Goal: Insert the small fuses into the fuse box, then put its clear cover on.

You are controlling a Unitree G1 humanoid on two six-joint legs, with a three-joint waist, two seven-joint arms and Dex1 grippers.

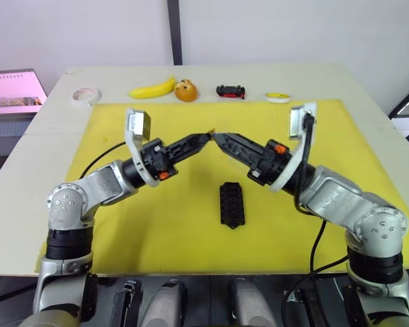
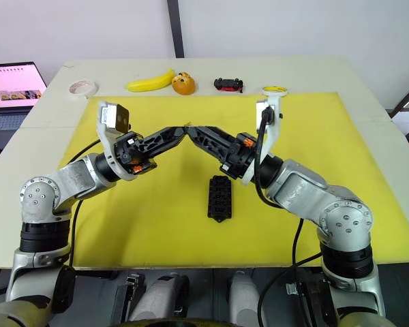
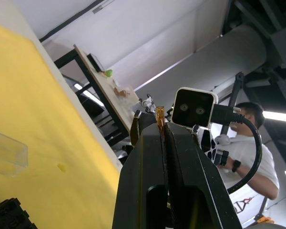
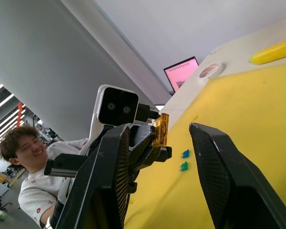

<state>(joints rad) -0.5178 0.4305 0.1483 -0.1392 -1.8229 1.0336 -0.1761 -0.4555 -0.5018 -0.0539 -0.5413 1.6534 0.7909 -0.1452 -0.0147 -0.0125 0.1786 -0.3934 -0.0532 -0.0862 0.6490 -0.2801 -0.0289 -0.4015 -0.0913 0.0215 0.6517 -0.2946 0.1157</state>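
Right wrist view shows it best: the left tool (image 4: pixel 158 136) pinches an orange fuse (image 4: pixel 161 129) at its tip, long axis upright, lying between the spread fingers of the right tool (image 4: pixel 158 143), ready for a handover. Both meet above the yellow mat (image 1: pixel 157 225); the fuse box (image 1: pixel 232 204) lies below, nearer the right arm. No writing is readable anywhere.

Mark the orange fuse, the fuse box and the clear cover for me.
orange fuse (image 4: pixel 161 130): right wrist view, on the amber body pinched at the left gripper's fingertips.
fuse box (image 1: pixel 232 204): left eye view, middle of the black slotted top.
clear cover (image 3: pixel 7 153): left wrist view, centre of the transparent lid on the yellow mat.
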